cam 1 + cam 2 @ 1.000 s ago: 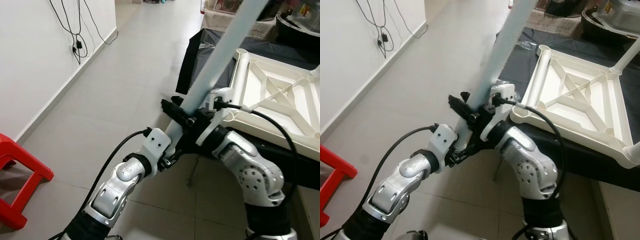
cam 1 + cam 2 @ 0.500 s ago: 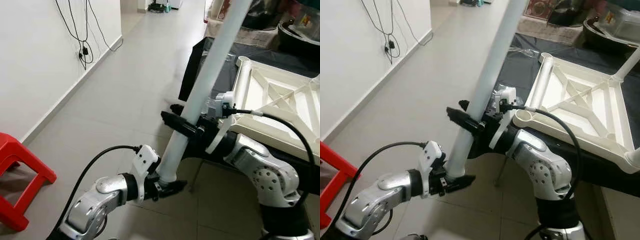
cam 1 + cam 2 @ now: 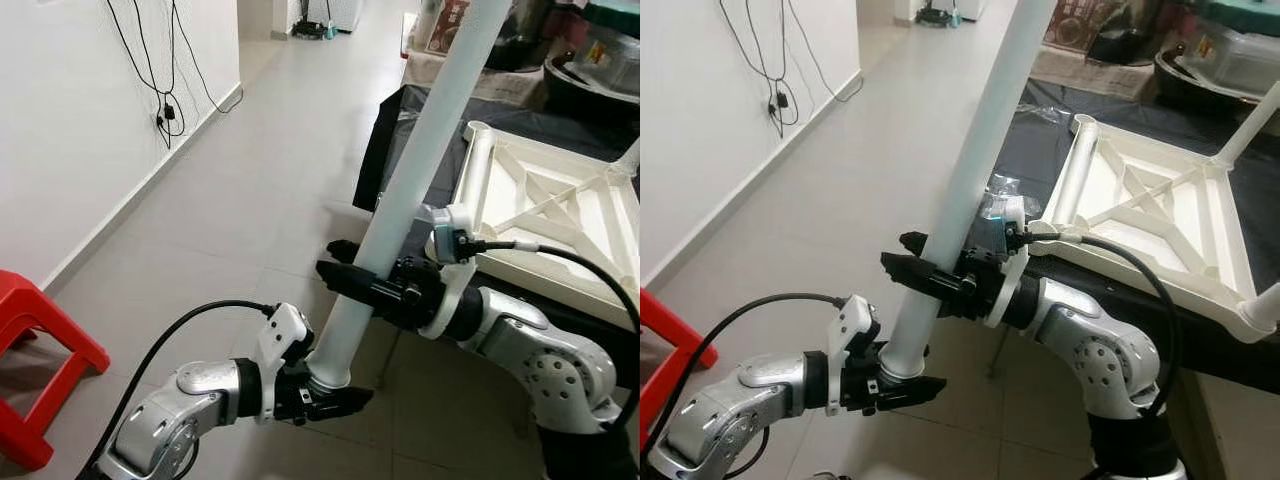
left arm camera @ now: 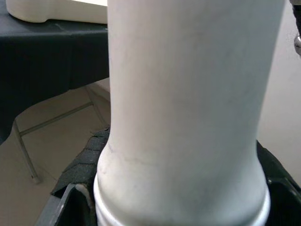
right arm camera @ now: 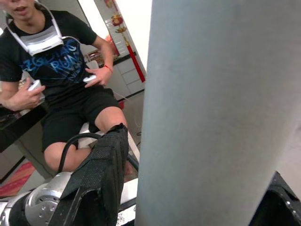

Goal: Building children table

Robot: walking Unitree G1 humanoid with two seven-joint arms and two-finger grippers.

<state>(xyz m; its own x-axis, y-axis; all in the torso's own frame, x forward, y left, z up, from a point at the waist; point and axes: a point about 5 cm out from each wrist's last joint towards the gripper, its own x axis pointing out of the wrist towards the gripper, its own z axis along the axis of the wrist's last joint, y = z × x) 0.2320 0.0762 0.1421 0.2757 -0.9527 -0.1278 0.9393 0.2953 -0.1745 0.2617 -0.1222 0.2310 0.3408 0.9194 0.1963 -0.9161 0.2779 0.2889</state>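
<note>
Currently the long white table leg (image 3: pixel 420 170) slants through the middle of the head view, its flared lower end near 6 o'clock and its upper end running out of frame toward 1 o'clock. The left gripper (image 3: pixel 325 400) is clamped around that lower collar, black fingers on either side of it; in the left wrist view the leg (image 4: pixel 188 108) sits between the textured pads (image 4: pixel 82 167). The right gripper (image 3: pixel 365 285) is closed on the leg higher up, just below mid-length, its fingers pointing toward 9 o'clock. In the right wrist view the leg (image 5: pixel 221 113) stands close against one black finger (image 5: pixel 101 179), and behind it a seated person (image 5: pixel 61 80) holds a controller in each hand. At 3 o'clock the upturned white tabletop (image 3: pixel 560 215) lies ribs-up on a black-draped surface (image 3: pixel 400 125), its near corner socket (image 3: pixel 478 135) just beside the leg's upper half, and its near edge lies beyond the right forearm. From 9 to 12 o'clock open tiled floor (image 3: pixel 250 190) runs away along a white wall (image 3: pixel 70 110) with hanging cables (image 3: pixel 160 70). A red stool (image 3: pixel 35 355) stands at 8 o'clock against that wall, well apart from the left arm.
</note>
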